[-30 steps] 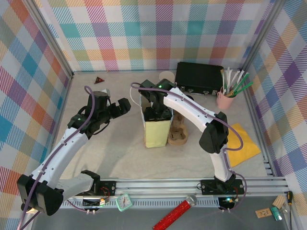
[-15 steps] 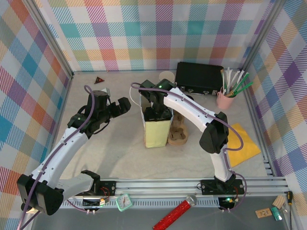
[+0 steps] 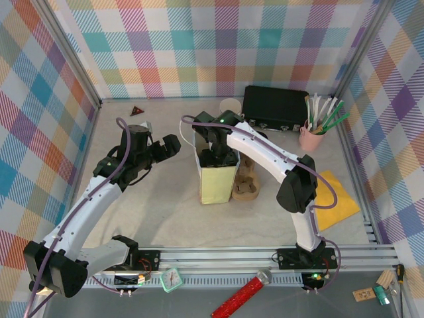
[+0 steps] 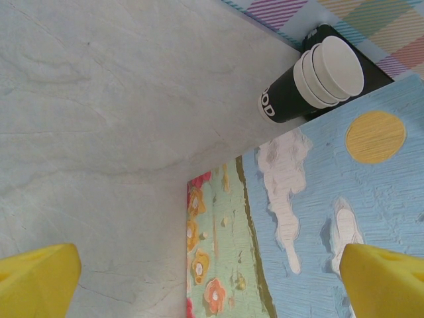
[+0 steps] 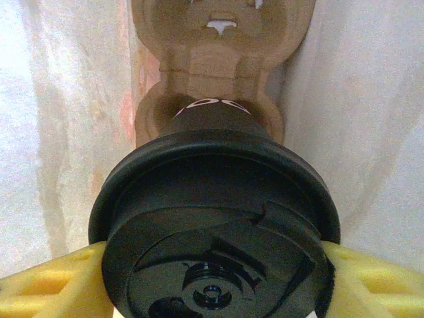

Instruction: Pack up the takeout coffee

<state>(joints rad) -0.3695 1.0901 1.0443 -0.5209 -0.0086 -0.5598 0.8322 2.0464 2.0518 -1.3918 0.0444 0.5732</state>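
The takeout coffee (image 5: 215,199), black lid up, is clamped at its lid by the right gripper (image 5: 215,285) inside the open paper bag (image 3: 218,185), directly over a pulp cup carrier (image 5: 222,40), while the left gripper (image 3: 171,146) hovers just beside the bag, jaws spread wide and empty.

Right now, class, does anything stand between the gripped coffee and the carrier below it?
Nothing visible does: the right gripper holds the takeout coffee inside the bag, directly over the pulp carrier.
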